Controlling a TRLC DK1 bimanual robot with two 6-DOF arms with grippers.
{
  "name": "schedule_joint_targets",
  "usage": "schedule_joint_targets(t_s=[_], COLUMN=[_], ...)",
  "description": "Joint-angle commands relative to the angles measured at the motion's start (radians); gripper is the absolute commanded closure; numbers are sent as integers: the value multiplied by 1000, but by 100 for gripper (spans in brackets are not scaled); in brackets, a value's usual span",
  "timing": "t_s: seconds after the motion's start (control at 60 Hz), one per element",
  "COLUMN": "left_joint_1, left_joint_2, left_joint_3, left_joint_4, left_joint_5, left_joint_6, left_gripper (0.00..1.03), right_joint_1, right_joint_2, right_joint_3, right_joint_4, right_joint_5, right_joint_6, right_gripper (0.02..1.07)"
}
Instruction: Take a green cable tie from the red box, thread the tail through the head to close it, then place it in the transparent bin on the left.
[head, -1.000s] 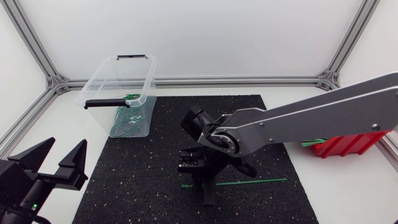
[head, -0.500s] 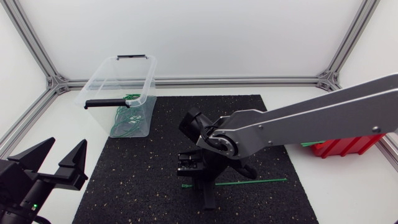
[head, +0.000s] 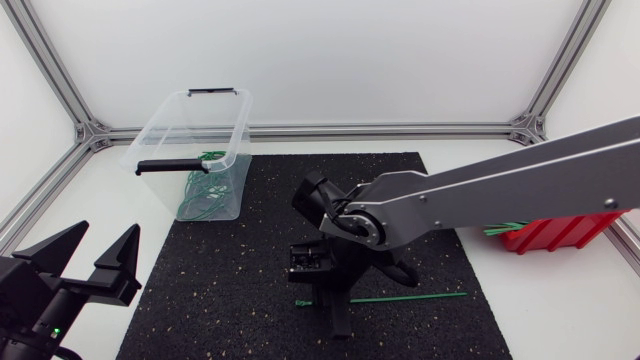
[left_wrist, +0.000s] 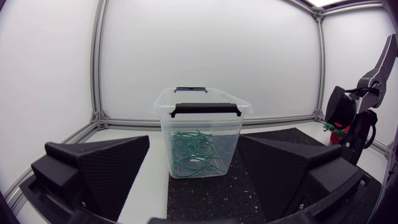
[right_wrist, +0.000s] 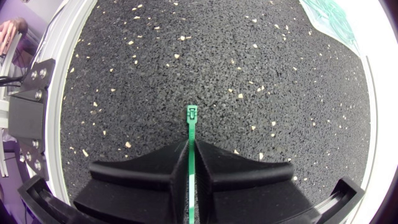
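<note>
Locate the green cable tie (right_wrist: 191, 132) pinched between the two fingers of the right gripper (right_wrist: 191, 147), pressed together on the strap from both sides. Note the head projecting just ahead of the fingertips and the strap running back between them, long axis in line with the fingers in the right wrist view. In the head view, read that axis as roughly side to side across the black mat (head: 230, 290), low over it or on it (contact not discernible), head toward the left arm's side, tail trailing toward the red box (head: 560, 232). Find the left gripper (head: 105, 245) off the mat at the near left corner, fingers spread wide, holding nothing, well apart from the tie. Treat the right arm as the nearer one by far. Judge threading as not yet done, with the tie straight and open. For the next step, expect to bring the free tail round to the head. Count one tie held, one transparent bin (head: 165, 130), one red box, two grippers. Attempt no count of the closed green loops (head: 205, 197) in the bin or of the loose ties (head: 505, 229) in the red box: too tangled to separate.
</note>
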Motion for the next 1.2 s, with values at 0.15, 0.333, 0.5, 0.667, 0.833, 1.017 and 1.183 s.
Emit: schedule_joint_targets(t_s=[0.15,0.333,0.5,0.667,0.833,1.017,1.183], left_joint_1=[-12,-17,-35,-25,20,12,0], left_joint_2=[-7,-8,44,322,417,486,516], left_joint_3=[-38,-23,59,186,281,353,396], left_joint_4=[-21,-15,-48,-59,-107,-107,-65], left_joint_5=[8,25,60,121,316,531,539], left_joint_6=[-16,-18,-28,-33,-53,-128,-84], left_gripper=[4,5,9,10,10,12,18], right_joint_1=[-54,-106,-143,-178,-208,-243,-269], right_joint_2=[-71,-99,-110,-119,-120,-99,-73], right_joint_3=[82,174,247,311,375,460,504], right_joint_4=[-99,-209,-290,-365,-436,-513,-550], right_joint_5=[-86,-202,-294,-377,-451,-549,-615], right_joint_6=[16,33,42,47,47,47,42], right_gripper=[97,97,97,97,97,97,97])
